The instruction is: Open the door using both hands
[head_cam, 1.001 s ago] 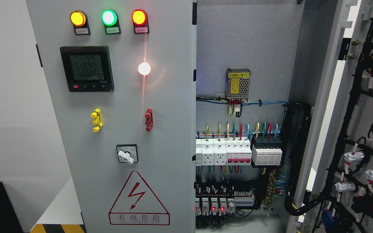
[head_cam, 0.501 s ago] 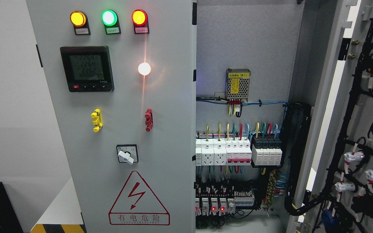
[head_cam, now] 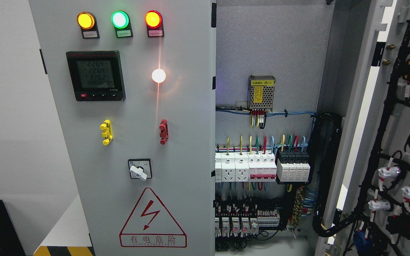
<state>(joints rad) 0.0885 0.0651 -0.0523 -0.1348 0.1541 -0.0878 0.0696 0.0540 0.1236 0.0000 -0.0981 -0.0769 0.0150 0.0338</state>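
Grey metal cabinet door, right leaf point(head_cam: 386, 142), swung wide open at picture's right, wiring harness on inner face showing. Grey left leaf point(head_cam: 130, 142) shut, carrying four lit round lamps point(head_cam: 119, 19), black digital meter point(head_cam: 95, 75), white rotary switch point(head_cam: 139, 170). Cabinet interior point(head_cam: 269, 46) exposed between leaves. No robot hand in view, so finger state cannot be told, nothing placeable relative to fingers. Likely next: grip left leaf's free edge, pull steadily, avoid live parts.

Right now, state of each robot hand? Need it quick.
Left robot hand: not in the head view, so its state cannot be told.
Right robot hand: not in the head view either, same answer.
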